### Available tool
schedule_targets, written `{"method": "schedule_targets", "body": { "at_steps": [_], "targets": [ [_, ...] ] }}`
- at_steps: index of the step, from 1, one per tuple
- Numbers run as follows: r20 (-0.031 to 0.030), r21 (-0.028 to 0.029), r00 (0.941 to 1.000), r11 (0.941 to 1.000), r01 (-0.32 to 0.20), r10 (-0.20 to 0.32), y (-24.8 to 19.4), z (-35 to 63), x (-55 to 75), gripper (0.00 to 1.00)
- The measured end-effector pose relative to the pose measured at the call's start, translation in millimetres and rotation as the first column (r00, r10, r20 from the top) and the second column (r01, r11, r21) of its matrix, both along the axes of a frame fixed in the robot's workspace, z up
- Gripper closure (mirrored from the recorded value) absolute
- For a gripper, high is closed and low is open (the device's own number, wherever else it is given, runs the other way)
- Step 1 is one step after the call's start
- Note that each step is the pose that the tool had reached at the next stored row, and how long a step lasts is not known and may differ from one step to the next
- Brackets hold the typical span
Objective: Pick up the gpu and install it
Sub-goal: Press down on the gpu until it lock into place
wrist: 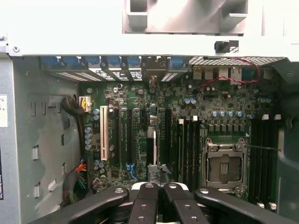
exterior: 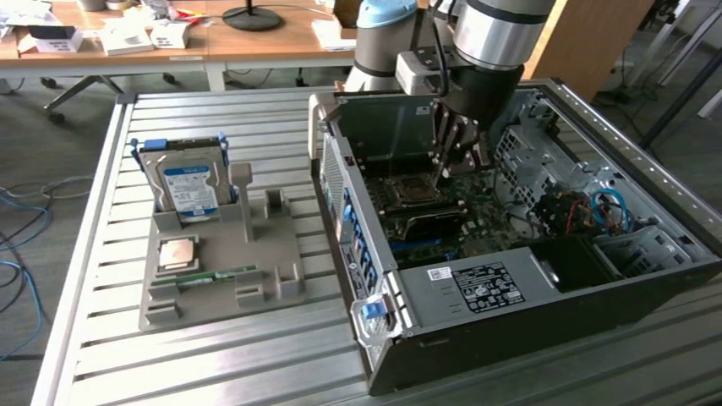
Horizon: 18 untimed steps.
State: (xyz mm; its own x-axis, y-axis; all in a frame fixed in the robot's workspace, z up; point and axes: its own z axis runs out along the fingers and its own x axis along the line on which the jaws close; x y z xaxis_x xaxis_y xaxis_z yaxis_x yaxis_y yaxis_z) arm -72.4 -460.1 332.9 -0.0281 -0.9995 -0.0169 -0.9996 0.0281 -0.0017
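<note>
My gripper [exterior: 456, 162] hangs down inside the open computer case [exterior: 474, 338], over the motherboard [exterior: 451, 228]. In the wrist view its black fingers [wrist: 145, 205] are pressed together, and the gripper [wrist: 158, 187] is shut on nothing. The gpu shows edge-on as a thin pale strip beyond the fingertips. It lies in line with the dark expansion slots [wrist: 124, 135], just above the board [wrist: 140, 93], between the white slot [wrist: 103, 133] and the memory slots [wrist: 187, 144]. Whether its edge touches a slot, I cannot tell.
The empty CPU socket [wrist: 225, 165] lies beside the gripper. A grey fixture tray [exterior: 243, 292] at the exterior view's left holds a hard drive [exterior: 189, 186], a CPU chip [exterior: 178, 252] and a green memory stick [exterior: 220, 277]. Blue cables [exterior: 609, 207] and drive bays fill the case's other end.
</note>
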Motion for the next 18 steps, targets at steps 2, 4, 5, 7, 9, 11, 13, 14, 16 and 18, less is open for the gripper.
{"method": "schedule_targets", "body": {
  "at_steps": [2, 4, 5, 7, 9, 11, 13, 14, 16, 18],
  "targets": [
    [0.0000, -0.0001, 1.0000, 1.0000, 0.000, 0.000, 0.0, -2.6, 0.0, 0.89],
    [0.0000, -0.0001, 1.0000, 1.0000, 0.000, 0.000, 0.0, -5.7, 0.0, 0.89],
    [0.0000, 0.0000, 1.0000, 1.0000, 0.000, 0.000, 0.0, -7.2, 0.0, 0.89],
    [0.0000, -0.0001, 1.0000, 1.0000, 0.000, 0.000, 0.0, -10.4, 0.0, 0.89],
    [0.0000, 0.0000, 1.0000, 1.0000, 0.000, 0.000, 0.0, -14.1, 0.0, 0.89],
    [0.0000, 0.0000, 1.0000, 1.0000, 0.000, 0.000, 0.0, -16.9, 0.0, 0.89],
    [-0.0001, -0.0003, 1.0000, 1.0000, 0.000, 0.000, 0.0, -17.5, 0.0, 0.89],
    [-0.0001, -0.0001, 1.0000, 1.0000, 0.000, 0.000, 0.0, -17.9, 0.0, 0.89],
    [0.0000, 0.0000, 1.0000, 1.0000, 0.000, 0.000, 0.0, -20.0, 0.0, 0.89],
    [0.0000, -0.0001, 1.0000, 1.0000, 0.000, 0.000, 0.0, -23.4, 0.0, 0.89]
  ]
}}
